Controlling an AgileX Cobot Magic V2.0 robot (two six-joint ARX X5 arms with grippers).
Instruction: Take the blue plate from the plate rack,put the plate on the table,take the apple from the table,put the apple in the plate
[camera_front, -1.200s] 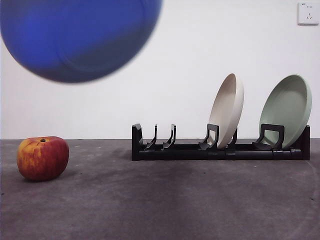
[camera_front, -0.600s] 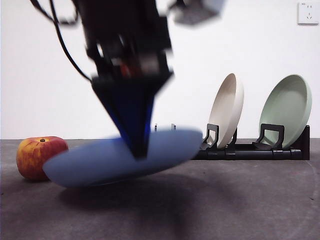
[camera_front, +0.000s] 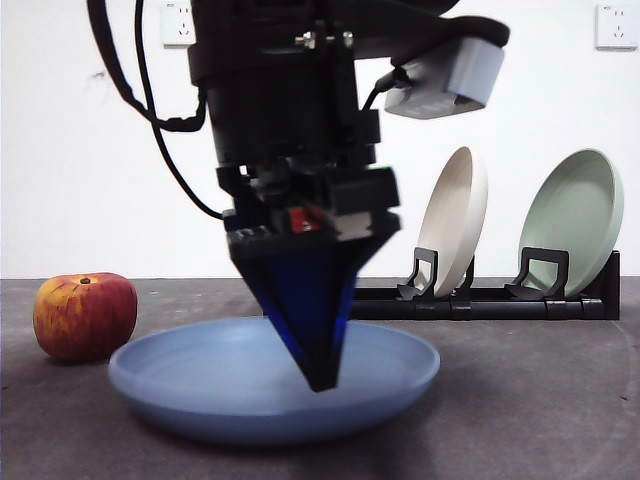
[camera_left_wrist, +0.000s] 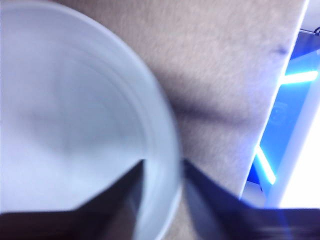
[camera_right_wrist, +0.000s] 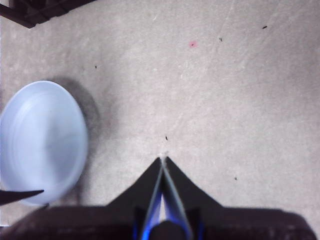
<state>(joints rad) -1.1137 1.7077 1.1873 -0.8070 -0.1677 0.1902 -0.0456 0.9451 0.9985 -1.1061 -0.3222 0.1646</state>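
- Blue plate (camera_front: 240, 385): it lies flat, or very nearly so, on the table (camera_front: 540, 400), near the front and left of centre, well clear of the plate rack (camera_front: 480, 300) behind it.
- Left gripper (camera_front: 318, 380): it comes straight down onto the plate's near rim. In the left wrist view its two jaws straddle that rim (camera_left_wrist: 167, 165), one inside the bowl and one outside, now opening. I judge the plate is on the table and being let go.
- Right gripper (camera_right_wrist: 163, 162): it waits high over bare table to the right, jaws pressed together on nothing. From there the plate (camera_right_wrist: 40, 142) sits well off to its left.
- Apple (camera_front: 85, 317): it stands on the table just left of the plate's left edge, close beside it; whether they touch I cannot tell.
- Relation that matters: the apple lies to the left of the left gripper, across the plate's left half. It is round, so no long axis constrains the approach. The left arm is much the nearer, with the right arm on the opposite side of the plate.
- Next move, as I judge it: release the rim, lift clear, then move away, leaving the apple for the right gripper.
- Rack: a beige plate (camera_front: 455, 220) and a pale green plate (camera_front: 572, 218) stand in its right slots.
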